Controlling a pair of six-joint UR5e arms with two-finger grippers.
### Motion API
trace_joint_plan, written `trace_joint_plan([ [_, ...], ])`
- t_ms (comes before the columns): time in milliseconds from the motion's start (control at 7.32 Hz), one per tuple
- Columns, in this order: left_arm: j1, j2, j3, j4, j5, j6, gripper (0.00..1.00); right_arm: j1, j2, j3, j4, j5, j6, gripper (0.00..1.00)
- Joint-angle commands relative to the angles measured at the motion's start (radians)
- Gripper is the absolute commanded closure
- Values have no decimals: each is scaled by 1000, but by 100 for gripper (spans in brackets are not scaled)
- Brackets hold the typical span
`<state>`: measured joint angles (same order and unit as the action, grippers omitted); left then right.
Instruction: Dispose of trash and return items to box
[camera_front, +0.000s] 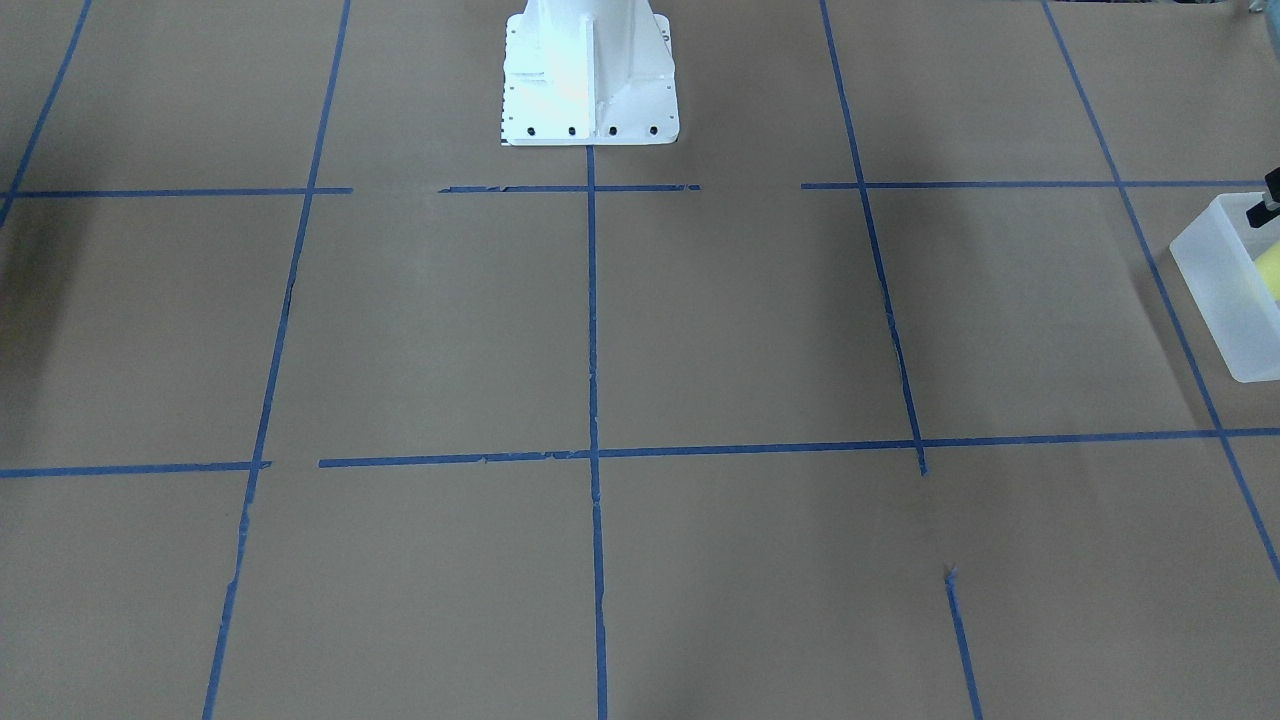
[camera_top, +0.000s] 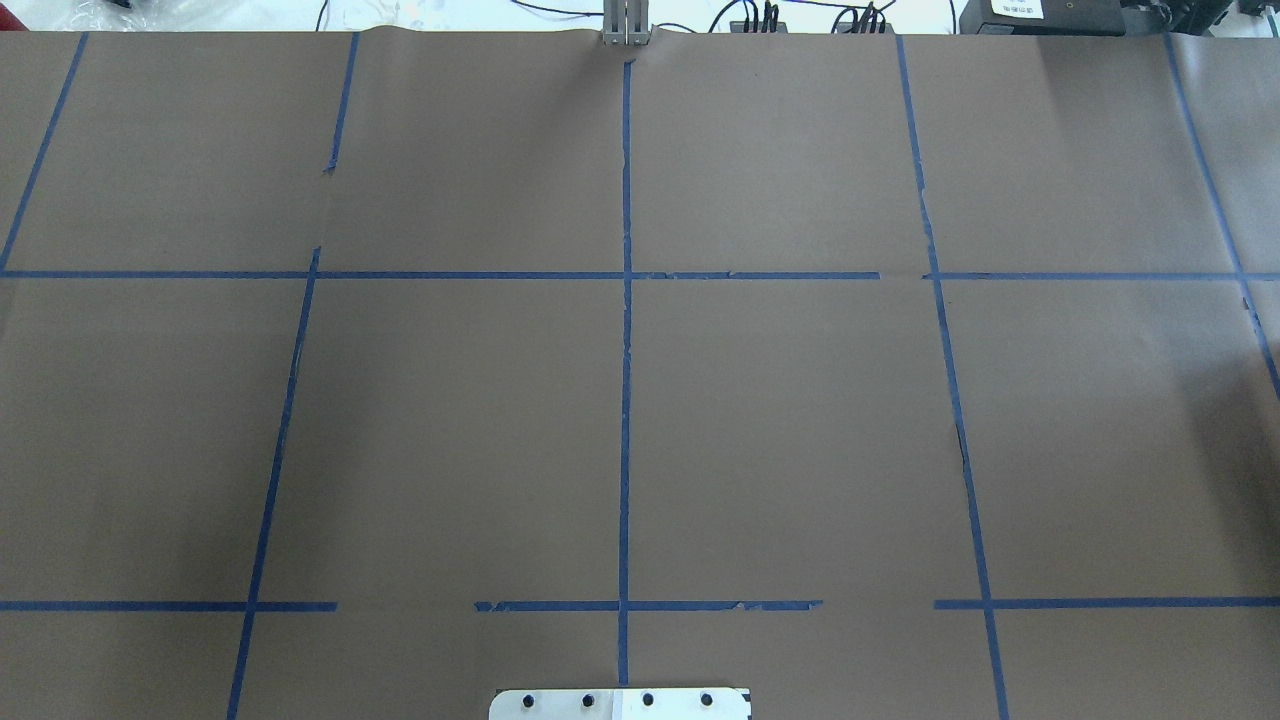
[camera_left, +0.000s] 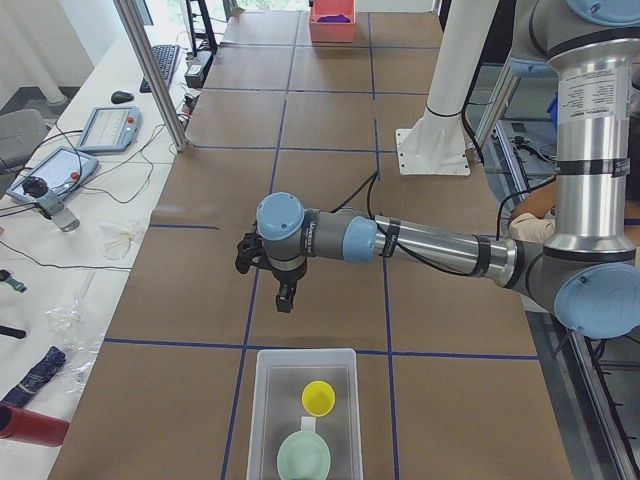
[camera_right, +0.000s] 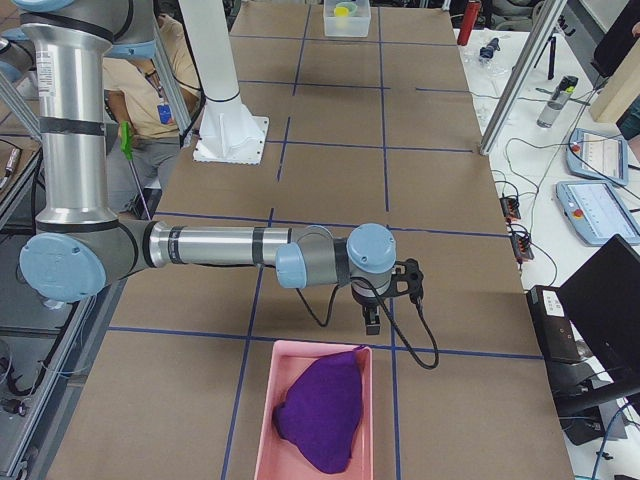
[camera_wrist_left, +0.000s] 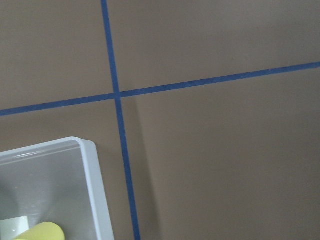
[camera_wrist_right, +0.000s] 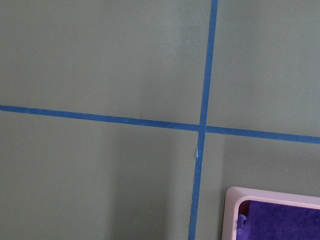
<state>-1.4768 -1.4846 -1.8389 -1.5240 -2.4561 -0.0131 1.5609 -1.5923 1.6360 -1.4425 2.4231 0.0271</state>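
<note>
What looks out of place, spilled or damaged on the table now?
Nothing is spilled. The yellow cup and mint bowl sit inside the box. Only the blue tape lines look worn, with gaps and torn ends.

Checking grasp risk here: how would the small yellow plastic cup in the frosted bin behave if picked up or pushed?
The small yellow plastic cup looks empty and thin-walled, so probably light yet stiff. It appears upright in the translucent frosted-white plastic bin; being round, it would likely roll if tipped. Smooth plastic may slip.
</note>
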Motion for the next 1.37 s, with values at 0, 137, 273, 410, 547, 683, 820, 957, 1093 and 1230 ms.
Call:
trace_joint_plan([
  [0, 10, -2, -13, -7, -4, -28, 0, -19, 15, 13, -1, -42, 7, 0],
  [137, 10, -12, -34, -11, 3, -28, 0, -19, 14, 18, -1, -29, 11, 0],
  [273, 6, -3, -37, -45, 3, -27, 0, -18, 9, 36, -1, -18, 28, 0],
  [410, -14, 3, -37, -108, 2, -24, 0, -19, 6, 65, -2, -3, 39, 0],
  [547, -16, 6, -5, -193, 2, -24, 0, -19, 8, 64, -1, -9, 45, 0],
  [683, -22, -6, 21, -247, 0, -24, 0, -18, 6, 65, -1, -7, 45, 0],
  [820, -23, -6, 24, -248, 0, -22, 0, -19, 6, 62, -1, -10, 43, 0],
  [957, -26, 6, 24, -246, 0, -22, 0, -19, 3, 58, 1, -15, 42, 0],
  [1093, -28, 7, 39, -246, 0, -22, 0, -19, -8, 62, 1, -9, 43, 0],
  [1230, -30, 10, 40, -245, 2, -22, 0, -19, -6, 61, 2, -10, 42, 0],
])
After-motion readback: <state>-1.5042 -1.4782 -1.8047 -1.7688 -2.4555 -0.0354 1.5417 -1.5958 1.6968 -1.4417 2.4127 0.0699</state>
